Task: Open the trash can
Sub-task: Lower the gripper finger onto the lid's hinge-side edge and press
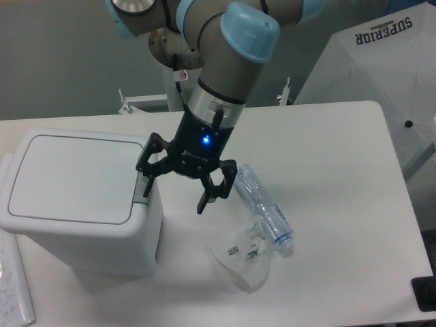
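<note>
The trash can point(75, 204) is a large white boxy bin at the left of the table, its flat lid point(71, 178) down and shut. A grey push-button tab point(144, 184) sits on its right rim. My gripper point(174, 192) hangs open just to the right of the can, with nothing between its fingers. The left fingertip point(146, 189) is right over the grey tab; I cannot tell whether it touches. The right fingertip point(202, 204) hangs over the table.
A crushed clear bottle point(263, 208) lies right of the gripper, with a crumpled clear wrapper point(242, 259) in front of it. A paper sheet point(13, 289) lies at the front left. A white umbrella-like cover point(381, 61) stands at the back right.
</note>
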You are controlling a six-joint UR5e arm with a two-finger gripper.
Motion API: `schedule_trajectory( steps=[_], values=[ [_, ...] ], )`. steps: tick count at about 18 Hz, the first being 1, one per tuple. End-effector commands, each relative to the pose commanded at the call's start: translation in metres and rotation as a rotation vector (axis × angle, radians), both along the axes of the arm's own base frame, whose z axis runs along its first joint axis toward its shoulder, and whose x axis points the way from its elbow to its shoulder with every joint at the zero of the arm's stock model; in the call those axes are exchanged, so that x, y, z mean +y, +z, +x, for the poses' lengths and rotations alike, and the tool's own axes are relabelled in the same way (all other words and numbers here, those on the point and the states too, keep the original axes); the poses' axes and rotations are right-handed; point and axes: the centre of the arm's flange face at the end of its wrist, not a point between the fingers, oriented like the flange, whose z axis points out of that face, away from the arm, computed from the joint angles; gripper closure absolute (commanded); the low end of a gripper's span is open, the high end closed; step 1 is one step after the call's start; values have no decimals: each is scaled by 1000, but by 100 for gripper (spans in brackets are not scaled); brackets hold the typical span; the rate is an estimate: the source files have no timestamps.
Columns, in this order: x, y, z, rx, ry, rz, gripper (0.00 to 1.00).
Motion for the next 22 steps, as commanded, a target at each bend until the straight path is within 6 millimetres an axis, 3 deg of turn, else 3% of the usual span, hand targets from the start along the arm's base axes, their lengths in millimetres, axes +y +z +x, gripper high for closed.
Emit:
schedule_trajectory(
  steps=[22],
  values=[
    [-5,-10,4,5,3,-22,0]
  ],
)
